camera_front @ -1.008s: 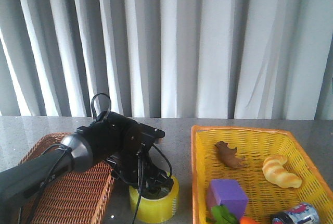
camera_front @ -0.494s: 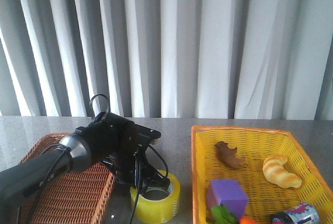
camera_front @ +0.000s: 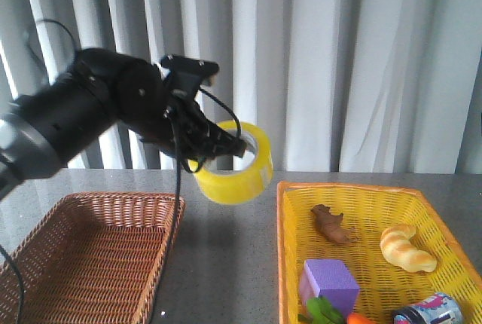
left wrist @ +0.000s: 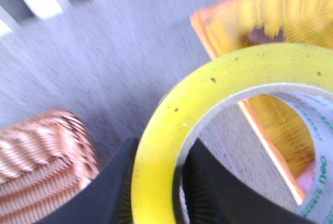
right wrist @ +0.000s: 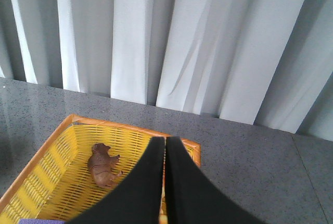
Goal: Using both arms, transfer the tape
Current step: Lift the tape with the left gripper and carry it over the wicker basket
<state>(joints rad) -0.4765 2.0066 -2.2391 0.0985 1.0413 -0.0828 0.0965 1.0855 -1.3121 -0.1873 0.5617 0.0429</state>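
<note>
Black fingers of the left gripper (left wrist: 156, 193) are clamped on the wall of the tape (camera_front: 232, 161), one finger inside the white core and one outside against the yellow wrap, as seen in the blurred left wrist view. In the front view the roll is held in the air, well above the grey table (camera_front: 226, 264), over the strip between the brown wicker basket (camera_front: 90, 256) and the yellow basket (camera_front: 354, 196). The roll is tilted, its open end turned up and towards the left, so that its axis runs slantwise; the grip itself is largely hidden there behind cables and the arm housing. In the left wrist view the roll is cut off at the frame edge. The right gripper (right wrist: 165, 182) is seen only in its own wrist view, its two dark fingers pressed together with nothing between them, above the yellow basket, where a brown toy animal (right wrist: 103, 165) lies. A purple cube (camera_front: 330, 280) and a croissant (camera_front: 407, 249) lie in that basket; items at its near edge are cut off.
</note>
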